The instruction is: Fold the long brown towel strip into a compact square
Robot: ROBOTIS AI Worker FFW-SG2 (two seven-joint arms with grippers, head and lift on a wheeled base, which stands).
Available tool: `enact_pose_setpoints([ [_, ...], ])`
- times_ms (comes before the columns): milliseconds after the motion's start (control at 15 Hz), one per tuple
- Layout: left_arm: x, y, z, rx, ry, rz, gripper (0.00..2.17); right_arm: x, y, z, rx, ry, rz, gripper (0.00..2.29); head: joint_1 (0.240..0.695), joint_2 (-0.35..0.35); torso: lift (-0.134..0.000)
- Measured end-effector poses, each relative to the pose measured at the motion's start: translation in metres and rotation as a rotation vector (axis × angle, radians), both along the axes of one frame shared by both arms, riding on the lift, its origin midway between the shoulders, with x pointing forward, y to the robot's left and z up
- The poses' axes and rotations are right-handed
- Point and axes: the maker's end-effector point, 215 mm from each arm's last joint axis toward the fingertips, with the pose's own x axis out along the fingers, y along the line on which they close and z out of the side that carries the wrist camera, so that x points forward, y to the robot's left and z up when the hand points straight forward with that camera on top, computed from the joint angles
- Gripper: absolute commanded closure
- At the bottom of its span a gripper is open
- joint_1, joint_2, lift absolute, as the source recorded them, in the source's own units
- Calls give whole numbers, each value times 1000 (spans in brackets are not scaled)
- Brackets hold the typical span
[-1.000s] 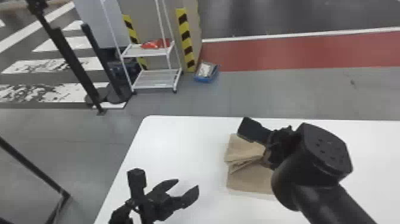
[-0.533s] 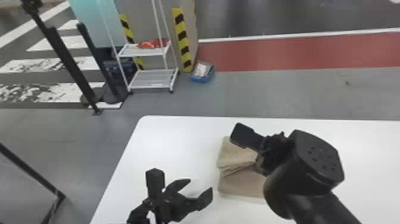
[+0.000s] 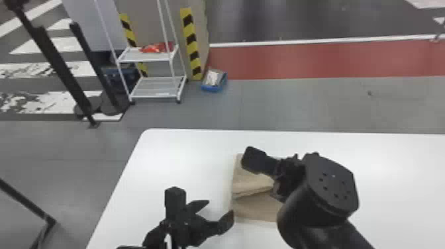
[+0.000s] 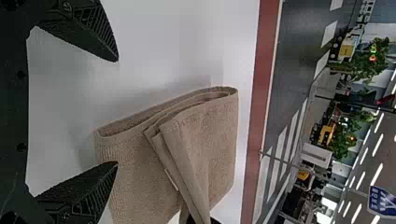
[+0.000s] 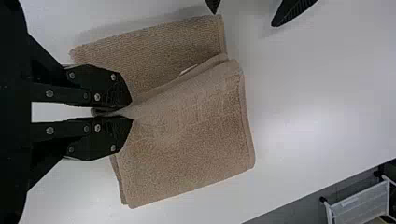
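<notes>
"Where's the towel?"

"One towel (image 3: 251, 182), brown, folded in layers on the one white bench (image 3: 198, 149). The upper flap runs to a pinched ridge."

"Pinched by what?"

"The right end effector (image 3: 279, 193). In the right wrist view its two fingers are closed on a bit of that flap, at the towel's edge."

"And the other one?"

"The left end effector (image 3: 219, 210) has its two ribbed fingers spread wide, with nothing between them. It's over the bench, near the towel, on the robot's left of it. That makes two of them, four fingers in all."

"Any labels?"

"One small white tag (image 4: 171, 179) peeks out along a fold of the towel. I can't make out any writing on it. Up in the room, the left wrist view has a blue sign (image 4: 383, 201) with white marks."

"What stands beyond the bench?"

"One white rack (image 3: 149, 56) showing two shelves, something red (image 3: 155, 48) on the upper one. Just beside it, one blue box (image 3: 213, 87) on the floor with something whitish in it. Two black posts (image 3: 56, 63) stand on the rack's other side."
</notes>
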Motion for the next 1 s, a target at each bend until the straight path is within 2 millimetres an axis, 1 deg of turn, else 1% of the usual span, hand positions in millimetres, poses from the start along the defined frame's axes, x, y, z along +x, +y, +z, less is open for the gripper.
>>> enact_pose_setpoints([
  [267, 1, -5, -4, 15, 4, 8, 100, -2, -8, -6, -34, 1, -3, 1031, 695, 125, 0],
  [467, 7, -23, -7, 35, -7, -5, 100, -7, -8, -11, -35, 11, -3, 1031, 695, 103, 0],
  [667, 10, -32, -13, 59, -11, -15, 100, -13, -7, -16, -36, 21, 2, 1025, 695, 93, 0],
  [733, 10, -31, -16, 77, -10, -16, 100, -14, -7, -17, -36, 22, 2, 920, 695, 93, 0],
  [800, 11, -31, -19, 94, -13, -21, 100, -14, -8, -18, -36, 24, 0, 620, 695, 93, 0],
  [867, 11, -30, -20, 103, -17, -25, 100, -16, -8, -18, -36, 29, -2, 383, 695, 93, 0],
  [1000, 11, -26, -23, 108, -17, -25, 100, -17, -10, -18, -37, 38, -7, 356, 695, 95, 0],
])
